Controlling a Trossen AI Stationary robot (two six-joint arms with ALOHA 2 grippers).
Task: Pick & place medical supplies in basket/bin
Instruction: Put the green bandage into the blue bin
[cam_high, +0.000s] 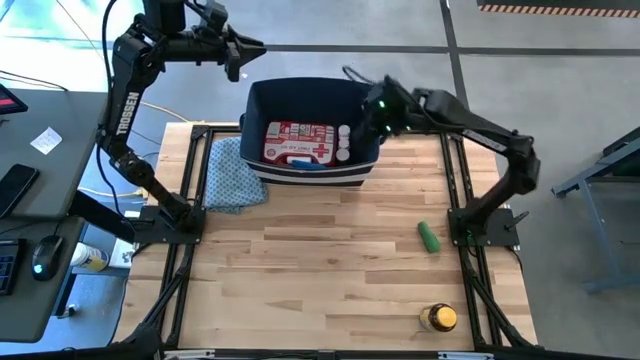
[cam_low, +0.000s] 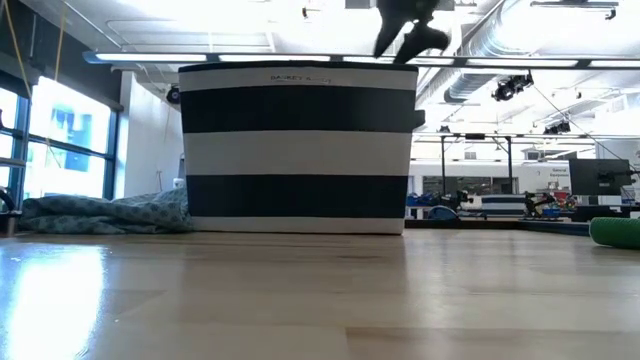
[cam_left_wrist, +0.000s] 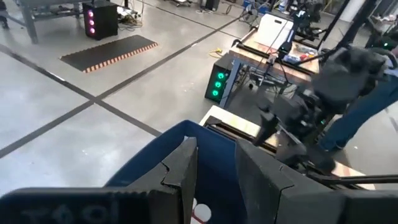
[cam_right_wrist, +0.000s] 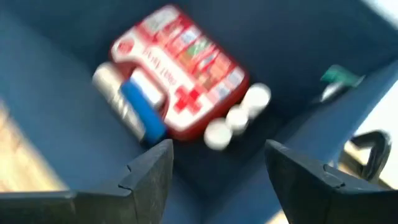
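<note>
First-aid kit (cam_right_wrist: 180, 78) seemingly below right gripper (cam_right_wrist: 214, 165)

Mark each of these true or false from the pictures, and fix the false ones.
1. The red first-aid kit lies inside the navy bin. True.
2. The green cylinder is in the bin. False: it lies on the table, on the right arm's side.
3. The right tool hangs over the bin, fingers apart and holding nothing. True.
4. The yellow-capped amber bottle sits on the patterned cloth. False: it lies on bare wood near the front right corner.
5. The cloth lies beside the bin, on the left arm's side. True.
</note>
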